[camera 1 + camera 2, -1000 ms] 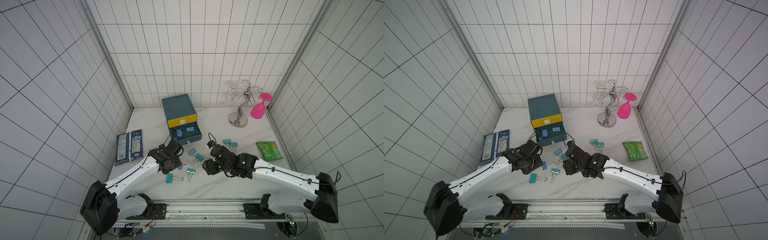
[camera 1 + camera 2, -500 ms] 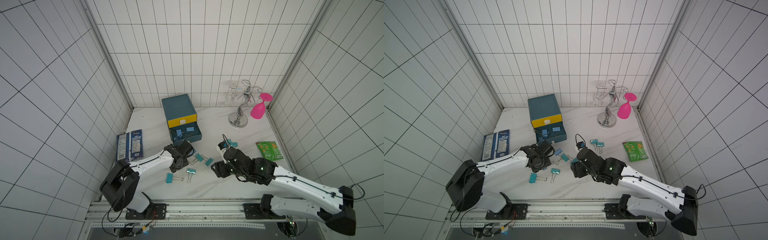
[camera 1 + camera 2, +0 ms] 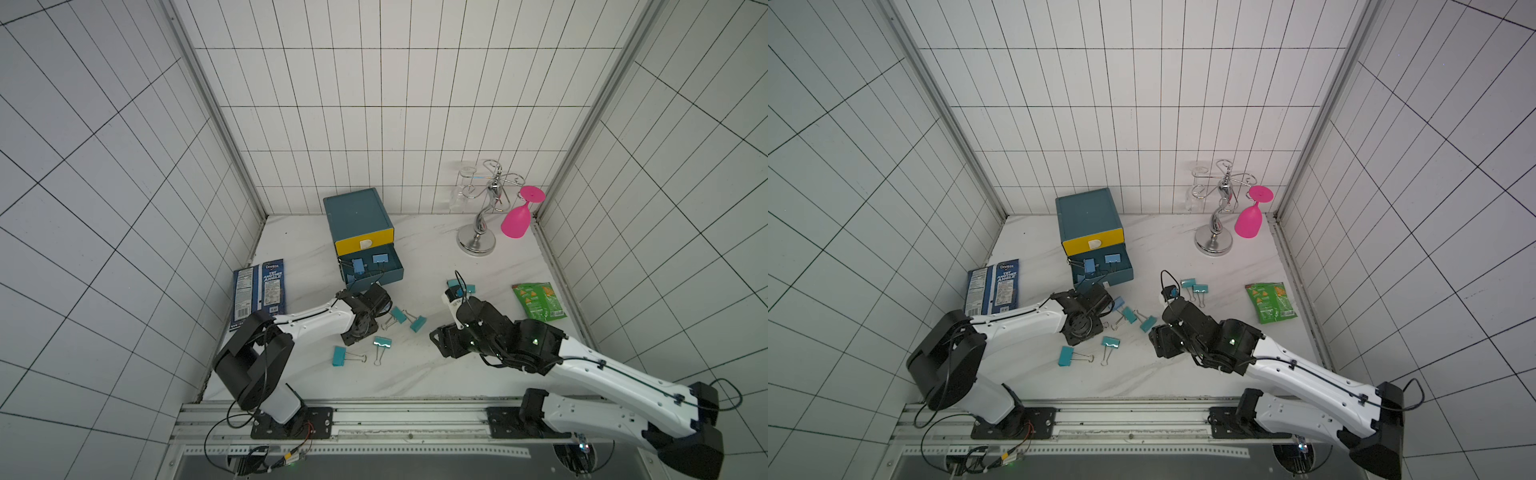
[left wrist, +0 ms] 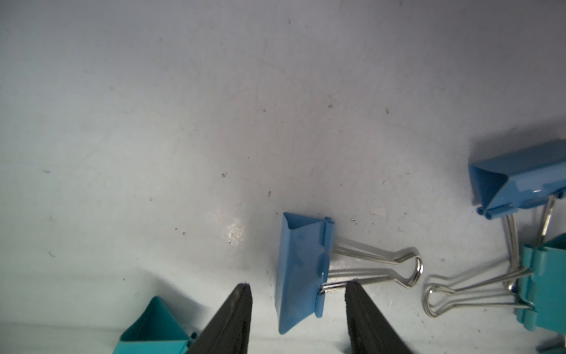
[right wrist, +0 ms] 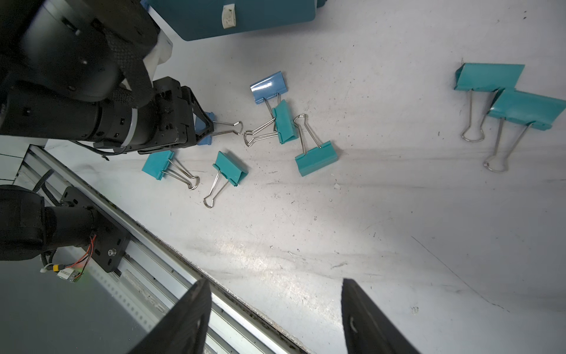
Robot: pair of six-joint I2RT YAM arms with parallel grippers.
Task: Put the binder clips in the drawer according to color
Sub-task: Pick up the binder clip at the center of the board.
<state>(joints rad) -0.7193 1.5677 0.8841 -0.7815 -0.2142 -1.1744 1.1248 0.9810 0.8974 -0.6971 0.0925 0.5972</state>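
Blue clip (image 4: 301, 269) within left claw (image 4: 297, 285)

I'm seeing bright, even overhead light in both top views with the wall tiles (image 3: 104, 174) bowing toward the edges, while my left wrist feed runs cooler and softer, a glare patch on the table (image 4: 235, 233) and soft shadow beside the blue clip (image 4: 301, 269).

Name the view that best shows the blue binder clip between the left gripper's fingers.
Left wrist: the blue clip lies clear inside the left gripper. Right wrist shows only its edge behind that gripper; top views barely show it.
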